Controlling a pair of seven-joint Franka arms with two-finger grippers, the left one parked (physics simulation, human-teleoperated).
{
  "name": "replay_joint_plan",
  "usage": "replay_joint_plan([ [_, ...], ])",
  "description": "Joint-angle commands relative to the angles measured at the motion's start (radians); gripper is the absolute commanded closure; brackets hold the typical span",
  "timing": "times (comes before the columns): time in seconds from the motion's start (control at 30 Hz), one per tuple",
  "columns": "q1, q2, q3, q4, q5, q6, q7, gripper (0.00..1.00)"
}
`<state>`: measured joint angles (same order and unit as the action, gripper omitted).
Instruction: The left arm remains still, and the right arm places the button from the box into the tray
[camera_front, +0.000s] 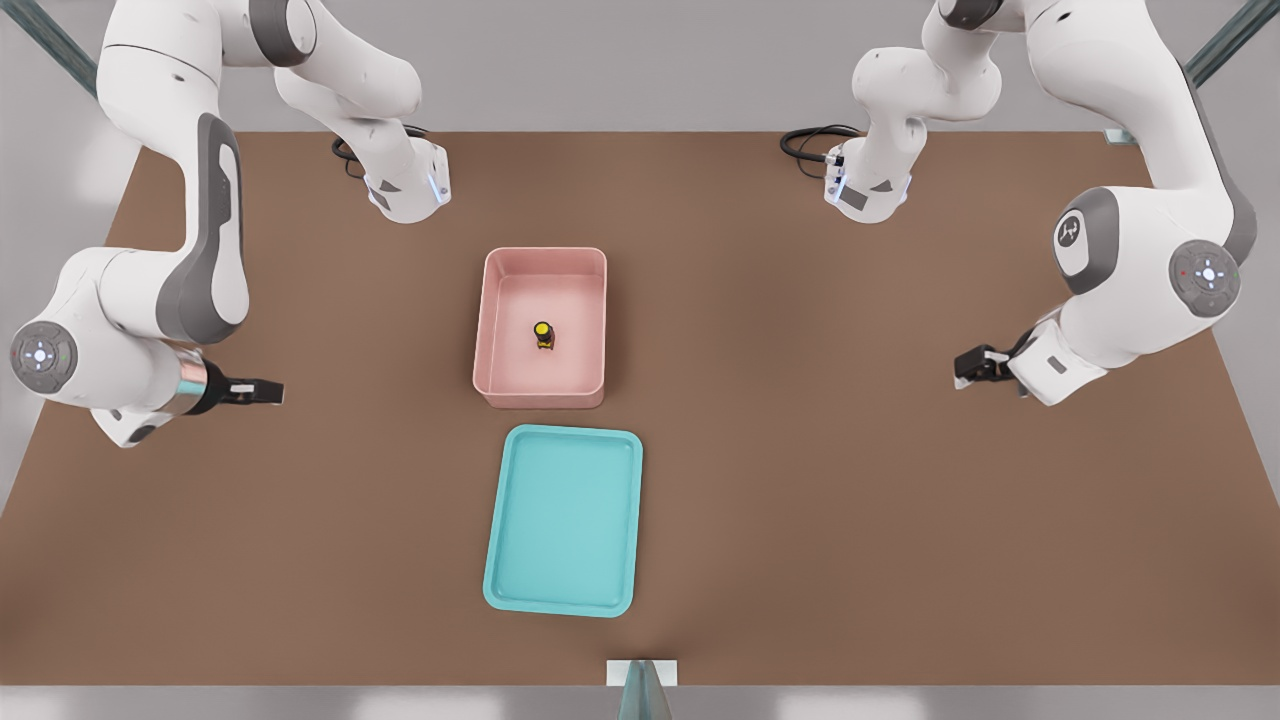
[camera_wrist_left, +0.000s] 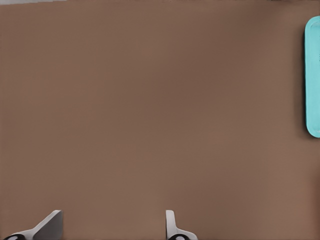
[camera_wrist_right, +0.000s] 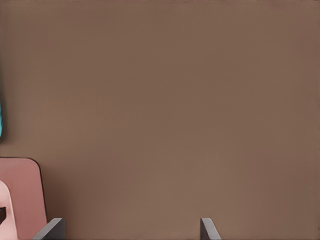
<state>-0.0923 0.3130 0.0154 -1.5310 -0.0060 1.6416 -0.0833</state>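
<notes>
Tool (camera_front: 262, 392) shown parted, empty, over desk (camera_front: 800, 500) | button (camera_front: 543, 334) lies toward front view's middle, inside box (camera_front: 490, 330).

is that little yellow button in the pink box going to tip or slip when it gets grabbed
Probably tippy: the button stands upright, small, free of the box walls. Its round cap may slip. The gripper, fingers apart, hangs over bare table, well off towards the front view's left.

Matt table (camera_front: 850, 480), seemingly plastic box (camera_front: 495, 330).

Pink box (camera_front: 497, 330) — turquoise tray (camera_front: 512, 520).
</notes>
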Motion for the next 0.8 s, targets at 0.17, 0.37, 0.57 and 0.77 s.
replay_joint_plan([
  [0.17,0.241,0.003,0.003,0.02,0.008,0.035,0.261,0.0],
  [0.37,0.336,-0.112,0.087,-0.227,0.015,0.251,0.734,0.0],
  [0.57,0.506,-0.249,0.09,-0.503,0.08,0.428,1.085,0.0],
  [0.77,0.542,-0.247,0.15,-0.678,0.092,0.638,1.203,0.0],
])
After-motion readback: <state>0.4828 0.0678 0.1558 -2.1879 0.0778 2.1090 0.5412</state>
